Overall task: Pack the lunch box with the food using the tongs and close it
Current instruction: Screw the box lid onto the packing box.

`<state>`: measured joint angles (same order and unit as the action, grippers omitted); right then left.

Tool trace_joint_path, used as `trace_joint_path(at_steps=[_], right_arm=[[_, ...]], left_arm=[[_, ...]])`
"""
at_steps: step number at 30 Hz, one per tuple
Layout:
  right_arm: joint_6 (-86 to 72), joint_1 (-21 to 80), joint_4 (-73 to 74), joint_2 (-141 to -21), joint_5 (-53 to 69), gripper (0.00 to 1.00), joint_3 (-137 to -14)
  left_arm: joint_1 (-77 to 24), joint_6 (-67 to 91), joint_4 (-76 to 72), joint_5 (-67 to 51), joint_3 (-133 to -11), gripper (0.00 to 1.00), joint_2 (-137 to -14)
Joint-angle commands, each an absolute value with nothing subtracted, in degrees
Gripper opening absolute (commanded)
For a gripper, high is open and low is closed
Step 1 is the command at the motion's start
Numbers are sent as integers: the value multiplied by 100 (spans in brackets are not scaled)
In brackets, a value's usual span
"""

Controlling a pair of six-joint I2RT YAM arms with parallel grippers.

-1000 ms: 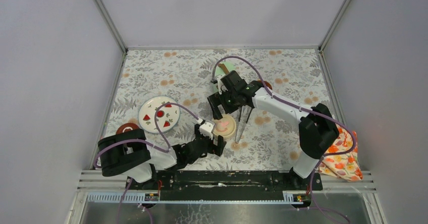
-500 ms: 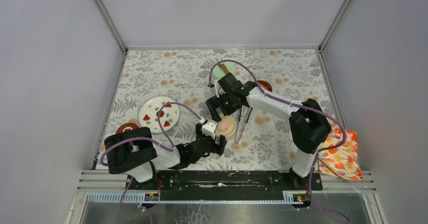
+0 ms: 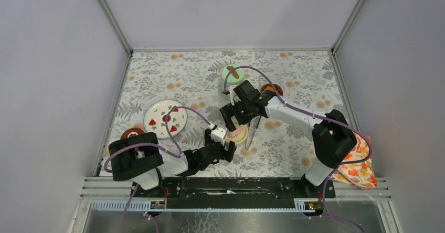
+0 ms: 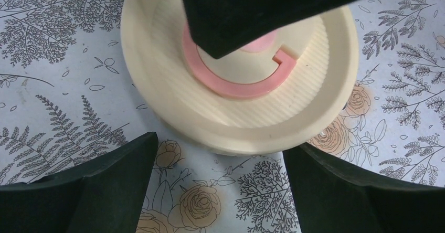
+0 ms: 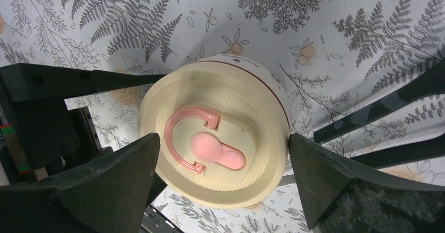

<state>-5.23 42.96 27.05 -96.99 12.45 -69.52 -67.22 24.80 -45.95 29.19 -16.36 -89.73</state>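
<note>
Cream-lidded bowl (image 5: 212, 162) sits on the flower-print counter (image 3: 173, 70), about mid-counter, a bit toward the near edge. Lid is on, w/ pink latch (image 5: 204, 151) lying flat on top.

Right claw (image 5: 221, 138) hangs directly over the bowl, fingers spread wide, one each side of the lid and close to its rim. Can't tell if they touch it.

Left claw (image 4: 219, 144) is low at the bowl's near side, fingers also wide apart, nothing btwn them. The bowl's edge is just ahead of the tips. In the left wrist view the right claw's black body covers the far part of the lid.

Tongs (image 3: 253, 129) lie on the counter just right of the bowl, running roughly near-to-far. In the right wrist view their dark arms are just beside the bowl.

Mint-green jar (image 3: 231, 74), brown-knob lid on, stands farther back, apart from the bowl. Dark-red lid (image 3: 131, 134) is at near left, by the left arm. White plate (image 3: 166, 118) w/ red fruit pics is left of centre, apart from both claws. Flowered cloth (image 3: 357, 162) lies at the right edge by the right arm.
</note>
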Motion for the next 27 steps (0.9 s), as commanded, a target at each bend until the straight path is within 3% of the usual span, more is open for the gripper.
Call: trace_joint_path(at_steps=[1, 13, 21, 27], right_arm=[[-923, 4443, 2820, -9226, 1487, 100, -6587], [-1406, 4484, 2676, -9323, 981, 100, -6279], [-1695, 4568, 2558, -9167, 1295, 98, -6199], [-1586, 4527, 2563, -8994, 949, 100, -6237]], left_arm=[[-6715, 2594, -4478, 3278, -1818, 94, -8984], [-6715, 2734, -4522, 3243, -1618, 92, -8612], [-6715, 2963, -4216, 3525, -1593, 89, -8447], [-6715, 2839, -4342, 3417, -1515, 93, -8431]])
